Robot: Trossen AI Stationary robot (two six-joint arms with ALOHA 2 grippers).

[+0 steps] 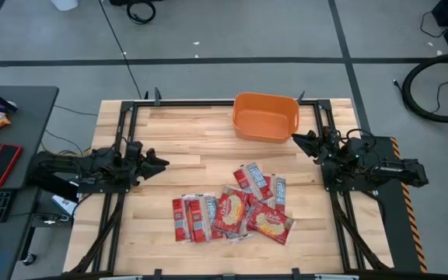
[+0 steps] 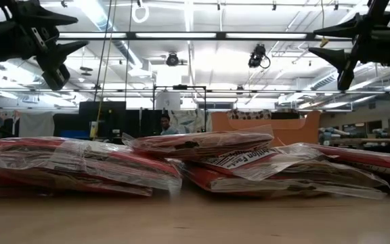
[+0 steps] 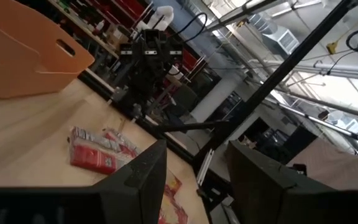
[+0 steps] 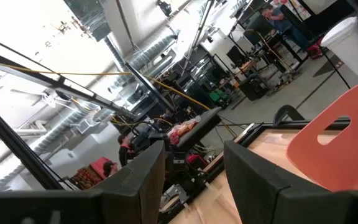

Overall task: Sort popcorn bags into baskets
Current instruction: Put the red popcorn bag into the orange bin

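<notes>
Dark fingers of the left gripper [image 1: 162, 163] stand spread apart, holding nothing, above the wooden table [image 1: 185, 136] at its left side. At the right side, the right gripper [image 1: 298, 140] is likewise spread and empty, just beside the one orange basket [image 1: 266, 117], which sits at the table's far edge. About eight red popcorn bags [image 1: 232, 208] lie in an overlapping cluster at the near middle of the table, well apart from the basket; the exact count is hard to tell.

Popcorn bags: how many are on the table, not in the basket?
About 8 popcorn bags, all overlapping in one cluster on the table's near half; some may be hidden. The basket looks empty.
</notes>
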